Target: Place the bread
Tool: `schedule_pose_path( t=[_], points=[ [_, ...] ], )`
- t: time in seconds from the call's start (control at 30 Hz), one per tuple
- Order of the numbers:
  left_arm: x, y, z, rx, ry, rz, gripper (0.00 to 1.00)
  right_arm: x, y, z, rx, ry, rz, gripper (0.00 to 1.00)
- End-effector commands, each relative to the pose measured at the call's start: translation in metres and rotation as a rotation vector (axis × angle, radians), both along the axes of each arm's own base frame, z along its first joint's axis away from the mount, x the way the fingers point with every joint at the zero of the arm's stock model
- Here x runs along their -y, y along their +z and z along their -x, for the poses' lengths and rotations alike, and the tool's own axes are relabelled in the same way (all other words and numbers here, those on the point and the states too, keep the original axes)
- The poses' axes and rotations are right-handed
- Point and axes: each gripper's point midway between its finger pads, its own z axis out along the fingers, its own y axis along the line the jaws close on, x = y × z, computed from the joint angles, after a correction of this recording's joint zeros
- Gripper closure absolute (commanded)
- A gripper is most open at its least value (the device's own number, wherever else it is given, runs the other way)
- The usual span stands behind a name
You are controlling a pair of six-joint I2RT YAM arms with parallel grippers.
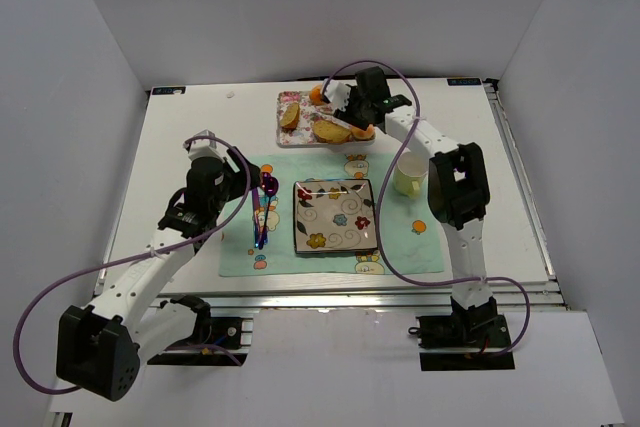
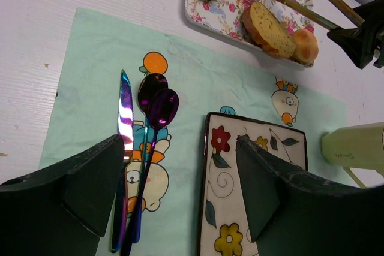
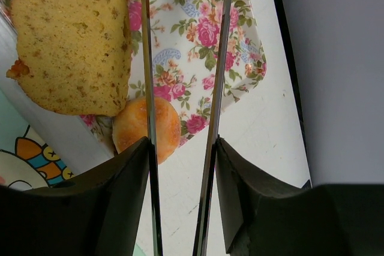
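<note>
1. White counter (image 1: 190, 137) between pale walls carries a floral tray (image 3: 180, 58) at its far edge.
2. Bread (image 3: 72, 40) lies flat on the tray.
3. Right pincer (image 3: 180, 154) is clamped on tongs (image 3: 148, 88), whose blades stand apart, one along the bread's edge.
4. Left pincer (image 2: 180, 172) hangs spread and empty over the mat (image 2: 90, 58).
</note>
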Motion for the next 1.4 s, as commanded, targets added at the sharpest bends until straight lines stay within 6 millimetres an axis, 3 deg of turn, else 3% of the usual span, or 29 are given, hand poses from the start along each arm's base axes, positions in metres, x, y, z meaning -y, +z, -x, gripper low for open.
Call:
schedule_pose_path(
  t=[0.0, 0.4, 0.63, 1.0, 1.37],
  points=[
    [0.002, 0.013, -0.004, 0.034, 0.0, 0.017, 0.16, -0.004, 0.038, -0.018, 0.121, -0.014, -0.028, 0.48],
    [0.002, 0.013, -0.005, 0.037, 0.002, 0.02, 0.16, -0.004, 0.053, -0.017, 0.173, -0.007, -0.05, 0.48],
    [0.004, 0.012, -0.007, 0.035, -0.003, 0.019, 0.16, -0.004, 0.043, -0.022, 0.168, -0.013, -0.031, 0.47],
    [0.004, 0.012, -0.007, 0.036, -0.002, 0.025, 0.16, -0.004, 0.043, -0.027, 0.186, -0.011, -0.021, 0.46],
    [0.004, 0.012, -0.007, 0.035, -0.003, 0.024, 0.16, -0.003, 0.016, -0.028, 0.138, -0.002, 0.016, 0.46]
  ],
)
